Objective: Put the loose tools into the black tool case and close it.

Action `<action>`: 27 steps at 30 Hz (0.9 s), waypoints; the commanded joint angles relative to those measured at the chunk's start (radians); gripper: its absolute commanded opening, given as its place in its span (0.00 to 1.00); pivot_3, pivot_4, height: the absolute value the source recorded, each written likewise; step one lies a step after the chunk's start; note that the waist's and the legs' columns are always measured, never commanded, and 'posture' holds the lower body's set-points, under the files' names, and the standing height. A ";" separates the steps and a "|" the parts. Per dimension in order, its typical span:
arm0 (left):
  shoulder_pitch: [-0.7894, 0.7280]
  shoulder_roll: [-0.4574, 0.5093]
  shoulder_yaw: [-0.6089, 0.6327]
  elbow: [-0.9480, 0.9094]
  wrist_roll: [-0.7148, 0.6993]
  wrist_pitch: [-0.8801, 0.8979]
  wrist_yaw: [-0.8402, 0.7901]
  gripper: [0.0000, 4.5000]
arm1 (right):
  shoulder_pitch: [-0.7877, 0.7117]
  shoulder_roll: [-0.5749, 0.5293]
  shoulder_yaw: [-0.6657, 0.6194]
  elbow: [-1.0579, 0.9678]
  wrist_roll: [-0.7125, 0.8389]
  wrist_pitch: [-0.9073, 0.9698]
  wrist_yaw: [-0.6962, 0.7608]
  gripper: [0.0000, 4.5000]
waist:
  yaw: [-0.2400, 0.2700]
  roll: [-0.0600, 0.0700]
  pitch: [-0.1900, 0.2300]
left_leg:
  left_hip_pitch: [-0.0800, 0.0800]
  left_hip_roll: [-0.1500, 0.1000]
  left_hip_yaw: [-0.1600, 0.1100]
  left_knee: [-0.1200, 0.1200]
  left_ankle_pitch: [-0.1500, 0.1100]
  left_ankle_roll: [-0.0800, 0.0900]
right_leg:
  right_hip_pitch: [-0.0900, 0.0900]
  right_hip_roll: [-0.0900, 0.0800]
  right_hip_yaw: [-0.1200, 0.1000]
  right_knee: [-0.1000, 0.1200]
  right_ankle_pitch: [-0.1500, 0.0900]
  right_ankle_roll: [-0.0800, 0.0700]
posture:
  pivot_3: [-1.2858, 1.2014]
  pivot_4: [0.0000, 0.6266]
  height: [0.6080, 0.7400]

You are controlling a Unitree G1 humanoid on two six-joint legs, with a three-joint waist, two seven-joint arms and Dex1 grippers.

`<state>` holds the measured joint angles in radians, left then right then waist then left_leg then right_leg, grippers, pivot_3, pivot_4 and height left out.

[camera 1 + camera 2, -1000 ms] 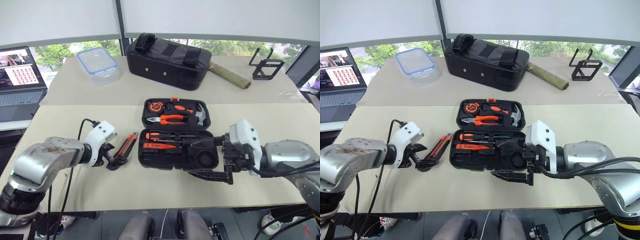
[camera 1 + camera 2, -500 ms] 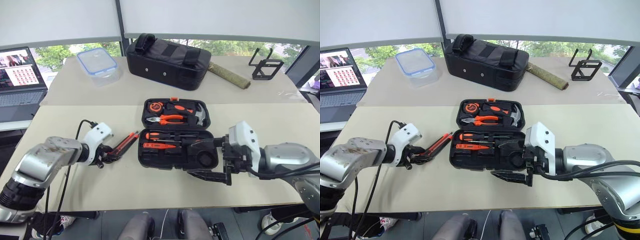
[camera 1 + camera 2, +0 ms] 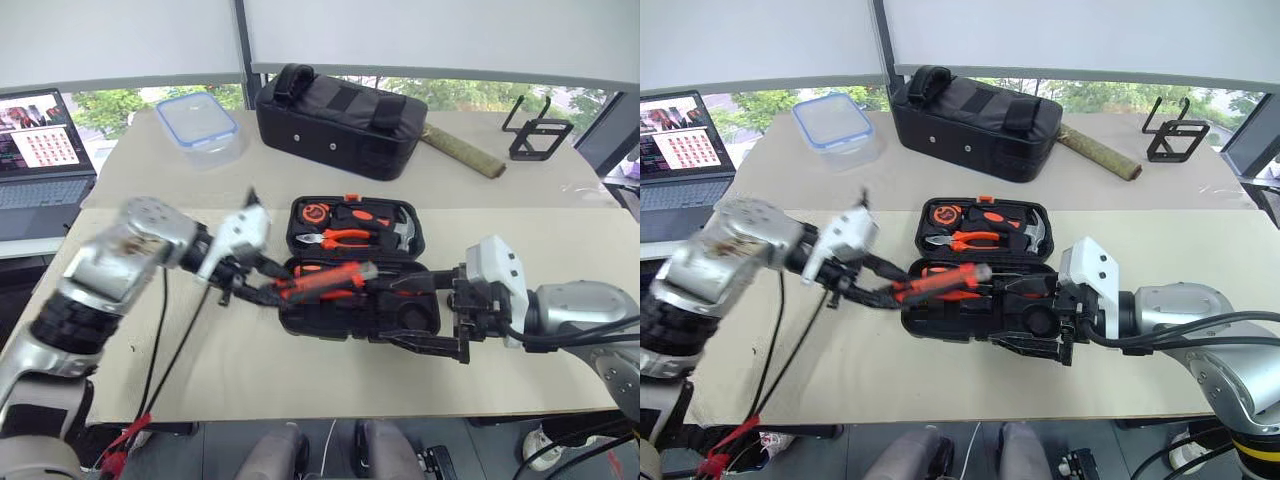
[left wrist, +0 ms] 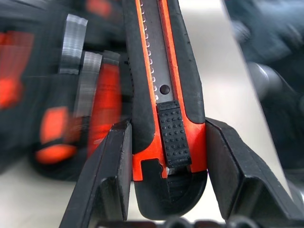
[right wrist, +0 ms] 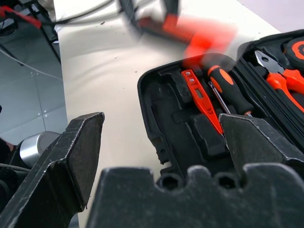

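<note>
L hand [image 3: 262, 291] was clamped on the orange-black utility knife [image 3: 325, 281], both fingers [image 4: 110, 180] pressed to the sides of its butt end. Knife stuck out past the fingertips, off the counter [image 3: 200, 370], over the near half of the black tool case [image 3: 355, 310], which lay open just beyond the hand. R hand [image 3: 445, 318] was at the case's opposite end w/ jaws spread wide, nothing in them; lower finger [image 3: 425, 345] ran along the case's near edge, close to it. Ahead of R hand, inside the near tray: small all-red screwdriver [image 5: 202, 99] and a black-and-orange-handled screwdriver [image 5: 229, 91], side by side. Far half held the pliers [image 3: 340, 237] and hammer [image 3: 403, 229].
</note>
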<state>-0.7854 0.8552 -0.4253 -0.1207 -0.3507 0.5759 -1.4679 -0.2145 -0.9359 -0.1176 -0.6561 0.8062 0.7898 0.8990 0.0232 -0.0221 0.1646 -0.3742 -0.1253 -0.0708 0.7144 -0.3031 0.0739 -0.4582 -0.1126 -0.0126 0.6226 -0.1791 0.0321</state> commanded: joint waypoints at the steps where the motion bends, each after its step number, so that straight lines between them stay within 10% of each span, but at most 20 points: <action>1: -0.069 -0.053 -0.075 0.053 0.097 -0.038 -0.023 0.39 | 0.028 -0.013 -0.057 -0.032 0.005 -0.012 -0.011 1.00 | 0.000 0.000 0.000 | 0.000 0.000 0.000 0.000 0.000 0.000 | 0.000 0.000 0.000 0.000 0.000 0.000 | 0.52 0.24 0.81; 12: -0.129 -0.179 -0.170 0.219 0.262 -0.128 -0.041 0.39 | 0.146 0.003 -0.119 -0.094 0.004 -0.019 -0.061 1.00 | -0.001 0.000 0.000 | -0.001 0.000 0.000 0.002 0.000 0.001 | -0.001 0.000 0.000 0.001 0.000 0.000 | 0.52 0.24 0.81; 19: -0.163 -0.231 -0.085 0.228 0.197 -0.055 -0.064 0.98 | 0.168 0.008 -0.121 -0.097 -0.003 -0.029 -0.075 1.00 | -0.001 0.000 0.000 | -0.002 0.000 -0.001 0.003 0.000 0.001 | -0.001 0.001 -0.001 0.001 0.000 0.000 | 0.52 0.24 0.81; 27: -0.148 -0.221 -0.030 0.191 0.151 -0.054 -0.097 0.82 | 0.173 0.009 -0.114 -0.087 -0.015 -0.040 -0.073 1.00 | -0.002 0.000 0.000 | -0.001 0.000 -0.001 0.003 0.000 0.001 | -0.001 0.001 -0.001 0.001 0.000 0.000 | 0.52 0.24 0.81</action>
<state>-0.9277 0.6261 -0.4818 0.0939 -0.1877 0.5409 -1.5531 -0.0325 -0.9286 -0.2109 -0.7284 0.7949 0.7777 0.8265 0.0214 -0.0221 0.1646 -0.3757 -0.1255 -0.0713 0.7171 -0.3031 0.0751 -0.4588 -0.1118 -0.0135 0.6237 -0.1791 0.0323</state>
